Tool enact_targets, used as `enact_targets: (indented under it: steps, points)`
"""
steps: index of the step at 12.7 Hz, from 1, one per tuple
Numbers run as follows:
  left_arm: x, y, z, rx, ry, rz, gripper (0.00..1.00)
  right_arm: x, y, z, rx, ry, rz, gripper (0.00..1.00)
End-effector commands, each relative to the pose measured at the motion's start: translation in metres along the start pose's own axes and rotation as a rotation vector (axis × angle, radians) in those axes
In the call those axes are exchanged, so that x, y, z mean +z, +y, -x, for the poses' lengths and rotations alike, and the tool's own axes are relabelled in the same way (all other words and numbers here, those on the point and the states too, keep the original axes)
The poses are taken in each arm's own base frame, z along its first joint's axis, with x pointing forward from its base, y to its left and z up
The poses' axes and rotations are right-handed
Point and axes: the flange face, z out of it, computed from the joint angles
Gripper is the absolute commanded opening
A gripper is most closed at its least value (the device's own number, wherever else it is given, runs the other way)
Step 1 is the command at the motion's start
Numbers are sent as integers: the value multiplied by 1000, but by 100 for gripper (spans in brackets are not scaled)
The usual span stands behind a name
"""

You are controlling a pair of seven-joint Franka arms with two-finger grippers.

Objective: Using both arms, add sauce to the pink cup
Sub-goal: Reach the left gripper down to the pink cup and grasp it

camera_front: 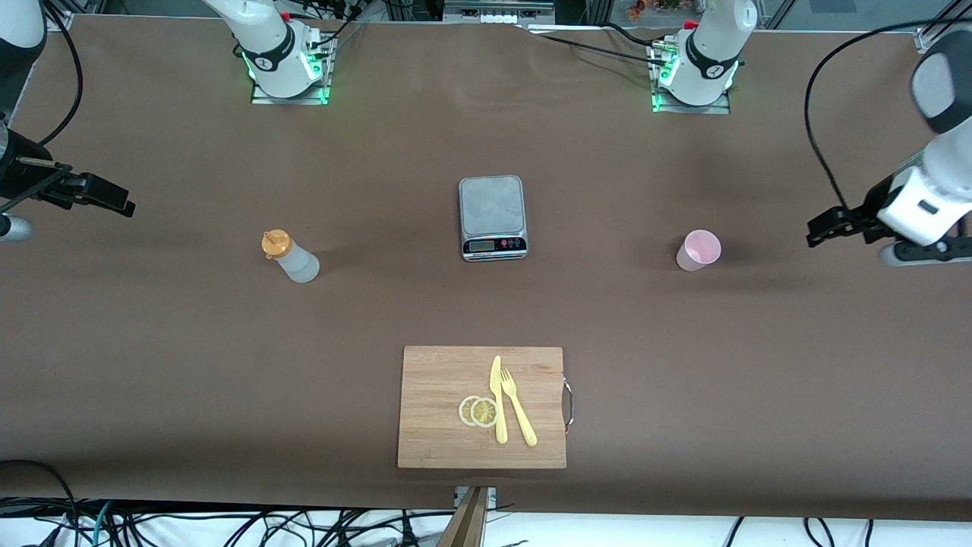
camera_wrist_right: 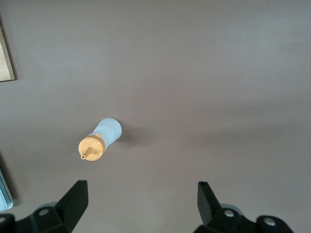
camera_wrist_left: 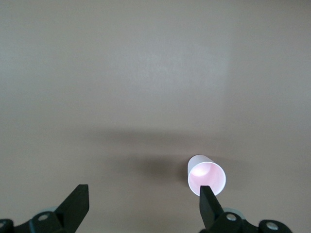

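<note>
- Brown table (camera_front: 152, 342): sauce (camera_front: 291, 257) upright, nozzle up; pink cup (camera_front: 698, 250) upright, mouth up; scale (camera_front: 493, 218) btwn them.
- Left gripper (camera_front: 824, 228), right gripper (camera_front: 114, 199): both wide open, empty, over table ends.

The table (camera_front: 190, 365) is covered in a matt brown sheet, smooth with faint creases. The sauce (camera_front: 291, 257) bottle is frosted translucent plastic with a matt orange cap. The pink cup (camera_front: 698, 250) is thin, smooth plastic. The scale (camera_front: 492, 217) has a brushed metal plate and glossy black front. The cutting board (camera_front: 440, 403) is light, grained wood with a metal handle; the knife (camera_front: 497, 399) and fork (camera_front: 518, 406) look like yellow plastic.
</note>
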Motion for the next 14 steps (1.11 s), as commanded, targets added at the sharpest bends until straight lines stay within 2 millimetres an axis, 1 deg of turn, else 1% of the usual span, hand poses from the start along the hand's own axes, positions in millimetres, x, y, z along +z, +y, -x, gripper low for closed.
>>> enact_targets:
  steps: [1, 2, 3, 5, 7, 8, 10, 11, 12, 14]
  points:
    - [49, -3, 7, 25, 39, -13, 100, -6, 2, 3, 3, -4, -13, 100]
    - [72, -2, 16, 27, 44, -12, 100, -6, 2, 3, 3, -4, -13, 100]
    - [85, -1, 21, 26, 33, -11, 100, -6, 2, 3, 3, -2, -13, 100]
    - [121, 0, 29, 13, -2, 0, 100, -6, 5, 3, 8, -2, -13, 100]
    - [152, 3, 39, 19, -10, 3, 100, -3, 4, 1, 9, -8, -12, 100]
    - [161, 7, 40, 24, -14, 6, 100, -3, 4, 1, 9, -8, -12, 100]
    - [173, 14, 41, 34, -36, 9, 100, -3, 4, 1, 9, -8, -12, 100]
    - [186, 17, 42, 28, -62, 18, 100, -3, 4, 1, 9, -8, -12, 100]
    - [195, 23, 43, 13, -77, 43, 100, -3, 4, 1, 9, -8, -12, 100]
    - [195, 34, 44, 23, -74, 56, 100, -2, 5, 0, 11, -10, -12, 100]
